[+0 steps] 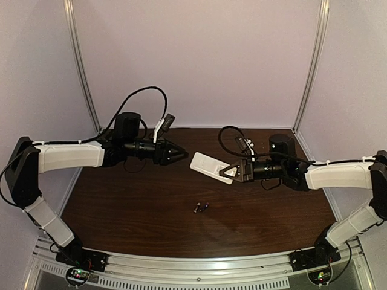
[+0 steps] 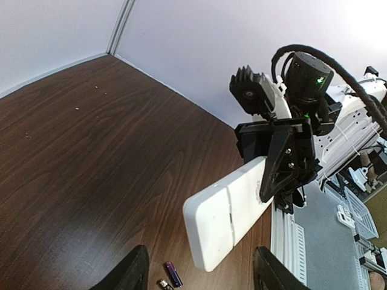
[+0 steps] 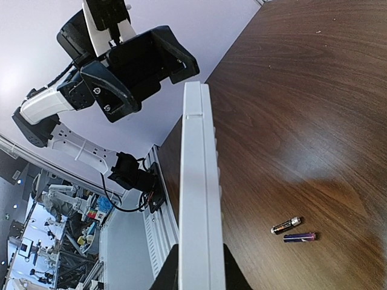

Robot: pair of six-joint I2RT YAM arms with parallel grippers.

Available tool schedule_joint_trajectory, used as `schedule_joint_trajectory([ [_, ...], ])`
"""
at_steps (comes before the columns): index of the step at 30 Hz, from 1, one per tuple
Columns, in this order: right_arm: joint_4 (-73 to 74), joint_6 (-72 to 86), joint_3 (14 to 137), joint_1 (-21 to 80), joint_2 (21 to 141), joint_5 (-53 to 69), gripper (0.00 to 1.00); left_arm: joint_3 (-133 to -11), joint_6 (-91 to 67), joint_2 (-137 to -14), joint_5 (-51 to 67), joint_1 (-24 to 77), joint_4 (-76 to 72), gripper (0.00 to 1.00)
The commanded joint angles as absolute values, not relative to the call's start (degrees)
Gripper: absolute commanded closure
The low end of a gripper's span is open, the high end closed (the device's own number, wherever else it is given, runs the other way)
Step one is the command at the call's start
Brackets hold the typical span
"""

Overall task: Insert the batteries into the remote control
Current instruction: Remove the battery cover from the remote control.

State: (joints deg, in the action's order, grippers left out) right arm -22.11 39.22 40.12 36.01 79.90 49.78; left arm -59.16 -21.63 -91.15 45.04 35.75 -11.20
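My right gripper (image 1: 228,171) is shut on one end of the white remote control (image 1: 205,164) and holds it above the table. In the left wrist view the remote (image 2: 224,217) shows a plain white face with a seam across it, the right gripper (image 2: 284,169) clamped on its far end. In the right wrist view it (image 3: 196,181) is edge-on between my fingers (image 3: 199,272). My left gripper (image 1: 180,153) is open and empty, just left of the remote's free end (image 2: 200,249). Two batteries (image 1: 201,208) lie side by side on the table below, one purple (image 3: 299,237), one dark (image 3: 286,225); both show in the left wrist view (image 2: 172,275).
The dark wooden table (image 1: 121,199) is walled in by pale panels at the back and sides. A metal rail (image 1: 199,272) runs along the near edge with both arm bases on it.
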Motion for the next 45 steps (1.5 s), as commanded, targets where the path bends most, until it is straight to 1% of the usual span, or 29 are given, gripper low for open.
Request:
schedule_joint_trajectory([
  [1, -25.2, 40.2, 41.4, 35.8, 81.2, 51.8, 1.00, -61.0, -22.3, -94.0, 47.9, 37.0, -13.6, 0.40],
  [6, -26.2, 40.8, 41.7, 36.2, 82.9, 52.6, 1.00, -63.6, -21.6, -97.1, 46.6, 38.3, -11.0, 0.44],
  [11, -24.6, 40.4, 42.1, 36.4, 83.4, 51.5, 1.00, -64.1, -21.4, -98.2, 46.6, 38.7, -10.7, 0.50],
  [17, -19.6, 37.7, 43.7, 36.4, 83.9, 48.7, 1.00, -64.2, -20.9, -98.6, 47.5, 39.2, -10.6, 0.65],
  [22, -17.4, 36.4, 44.4, 36.4, 84.5, 47.1, 1.00, -63.9, -20.7, -98.7, 47.6, 39.4, -10.7, 0.72],
  [26, -16.3, 36.0, 44.9, 36.4, 85.0, 46.2, 1.00, -64.0, -20.5, -99.1, 47.6, 39.5, -10.8, 0.79],
  [35, -12.6, 33.6, 45.6, 36.3, 85.4, 43.8, 1.00, -62.9, -20.8, -98.3, 47.7, 39.4, -12.3, 0.86],
  [45, -15.4, 35.0, 45.3, 36.2, 84.8, 46.2, 1.00, -63.2, -21.2, -100.0, 47.7, 39.2, -12.3, 0.96],
])
